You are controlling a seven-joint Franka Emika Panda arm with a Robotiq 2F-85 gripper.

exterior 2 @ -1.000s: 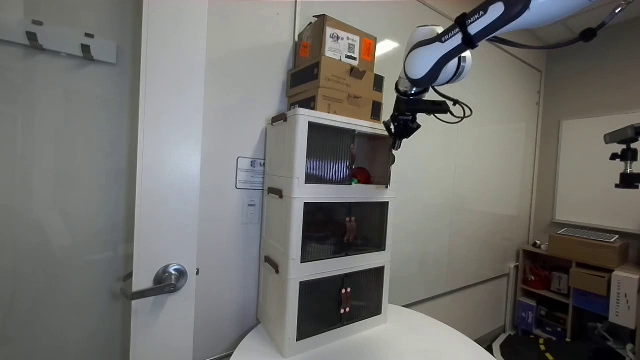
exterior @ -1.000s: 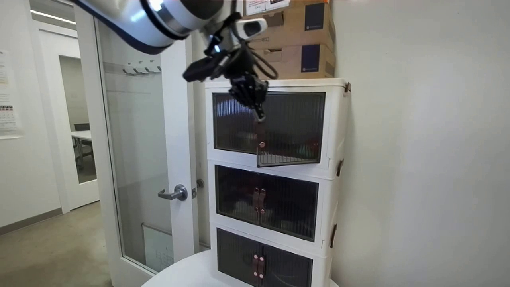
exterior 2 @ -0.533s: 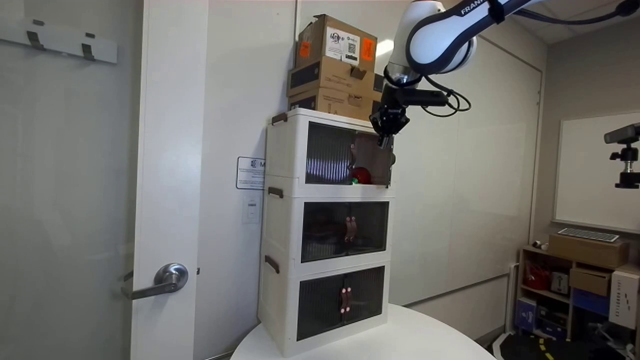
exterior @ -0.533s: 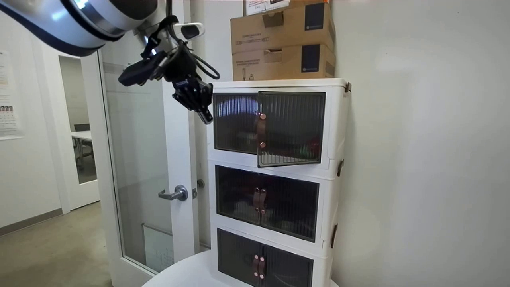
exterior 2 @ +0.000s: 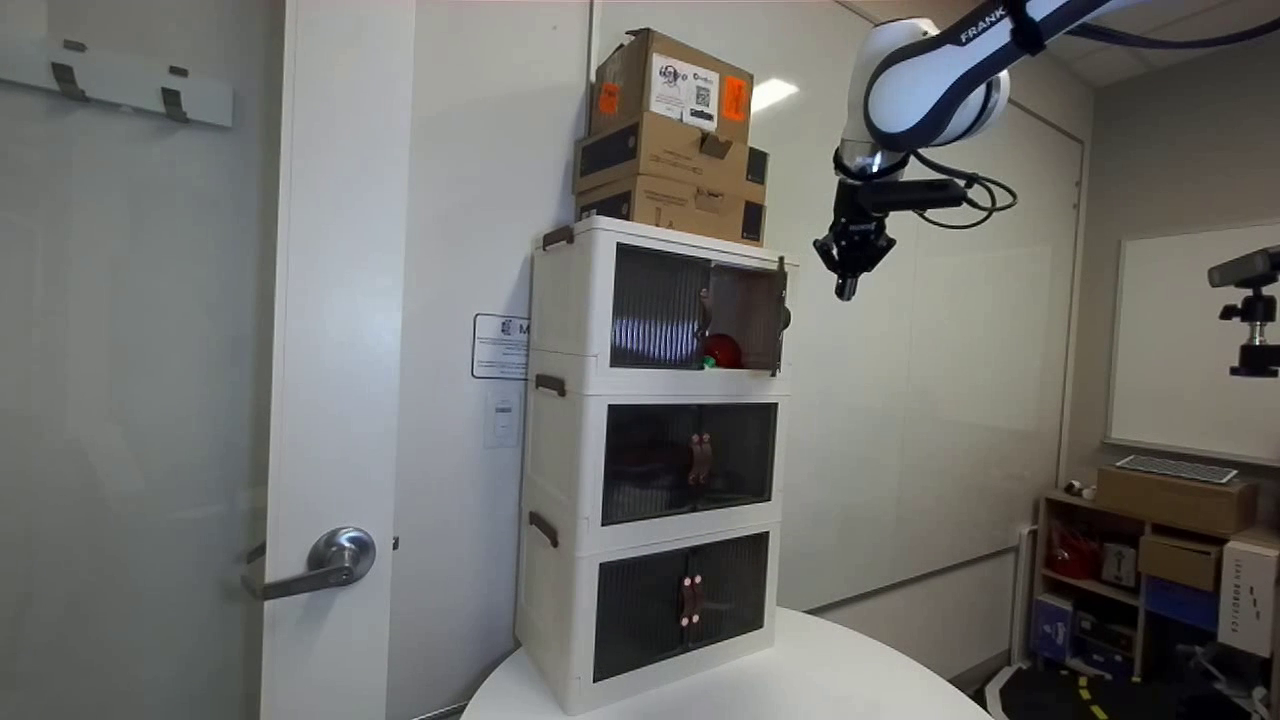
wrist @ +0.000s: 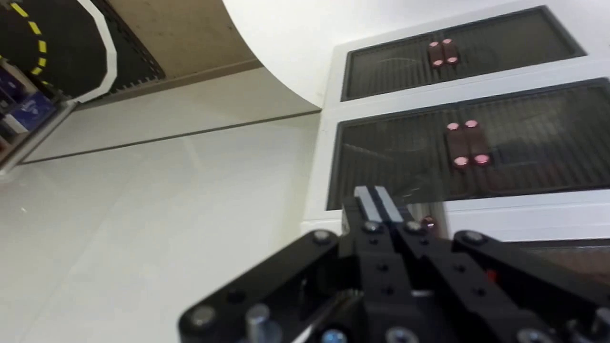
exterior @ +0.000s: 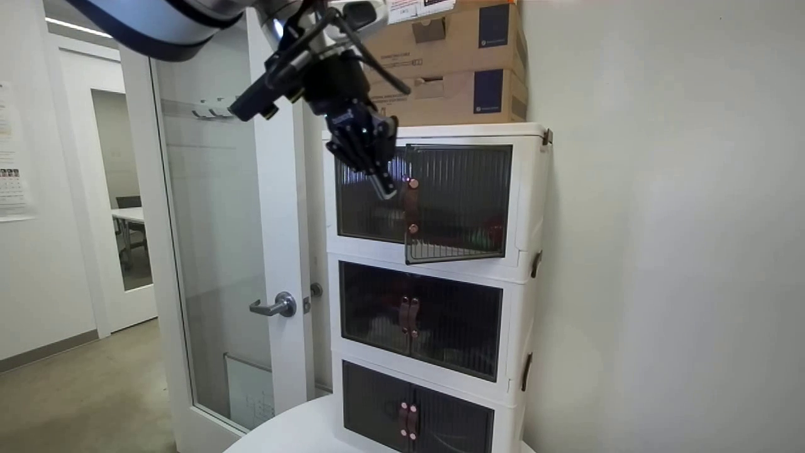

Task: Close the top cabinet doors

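Here, a boxy white cabinet (exterior 2: 562, 450) stands on a smooth desk (exterior 2: 850, 680) with a curved edge, brown cardboard boxes (exterior 2: 690, 160) stacked on top. Its top doors (exterior 2: 658, 300), dark translucent panels with fine vertical ribs, sit just above mid-frame in both exterior views; the door (exterior: 462, 204) on the picture's right stands swung outward, its mate flush. A rounded red thing (exterior 2: 723, 350) shows inside, near the centre of an exterior view. The pincer (exterior 2: 846, 288), black and angular, hangs apart from the doors at that frame's upper right; the wrist view shows its slim, pale-tipped fingers (wrist: 367, 205) pressed together.
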